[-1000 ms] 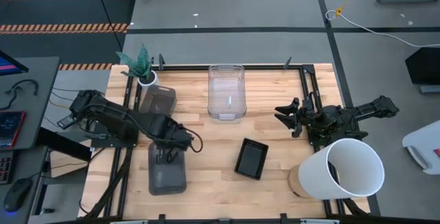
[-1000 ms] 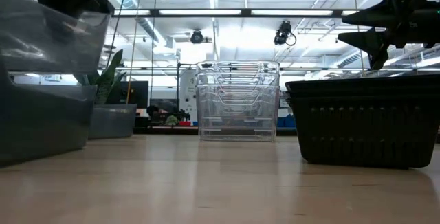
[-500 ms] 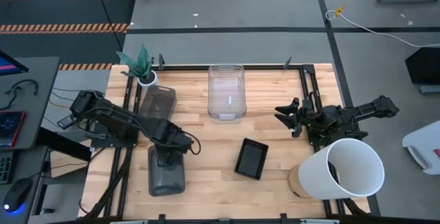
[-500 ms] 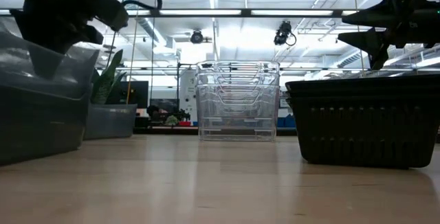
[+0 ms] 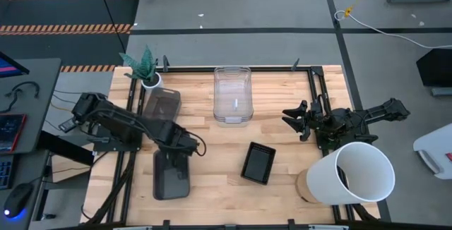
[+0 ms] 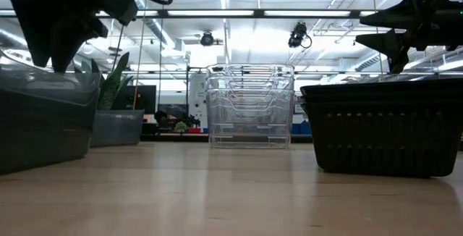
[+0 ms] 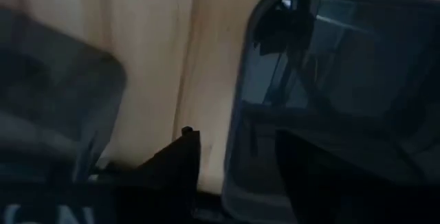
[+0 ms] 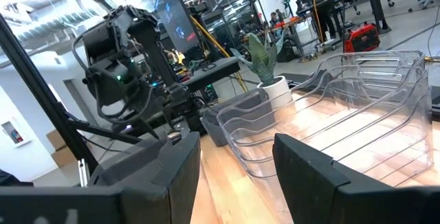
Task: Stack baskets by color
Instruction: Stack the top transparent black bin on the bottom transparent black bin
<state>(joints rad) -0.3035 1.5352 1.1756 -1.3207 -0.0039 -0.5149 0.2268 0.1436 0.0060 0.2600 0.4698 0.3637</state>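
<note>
Two smoky grey baskets (image 5: 171, 180) sit nested at the table's near left, the upper one level inside the lower one (image 6: 43, 120). My left gripper (image 5: 171, 161) points down over their far end, open. One finger stands inside the upper basket's end wall (image 7: 234, 148) and one outside, with a gap on each side. A third grey basket (image 5: 161, 103) rests at the far left. A stack of clear baskets (image 5: 233, 94) stands at the far middle. A black mesh basket (image 5: 258, 163) lies near the centre. My right gripper (image 5: 291, 120) waits open at the right.
A large white bucket (image 5: 349, 173) lies on its side at the near right corner. A small white pot with a green plant (image 5: 146, 71) stands at the far left corner. Bare wood shows between the grey stack and the black basket.
My left gripper has come down with the tilted grey basket, which has settled level into the grey basket below. The gripper has then opened and let go of it. My right arm has kept still.
</note>
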